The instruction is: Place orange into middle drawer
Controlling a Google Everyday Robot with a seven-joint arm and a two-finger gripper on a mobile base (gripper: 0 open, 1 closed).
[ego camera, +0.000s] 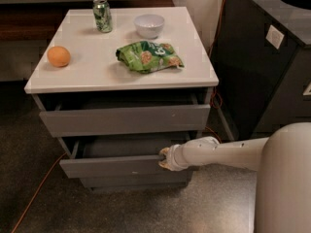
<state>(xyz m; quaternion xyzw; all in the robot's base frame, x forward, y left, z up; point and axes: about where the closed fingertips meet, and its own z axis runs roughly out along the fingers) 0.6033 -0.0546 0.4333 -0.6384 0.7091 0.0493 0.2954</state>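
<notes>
**Tool (163,159) at the middle drawer (112,166)**

The tool sits against the right end of the middle drawer's front, and that drawer juts out past the top drawer (126,119), itself slightly open. Up on the bench (97,79), the orange (59,56) rests near the left edge, well apart from the green can (102,15), white bowl (149,25) and green snack bag (148,56).

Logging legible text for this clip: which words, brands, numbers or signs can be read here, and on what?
No text can be read.
Can: green print, too blurred to read.
Snack bag: white marks, too blurred to read.
White patch on the dark bin: nothing legible.
Gripper, at the front of the middle drawer: no marking visible.
</notes>
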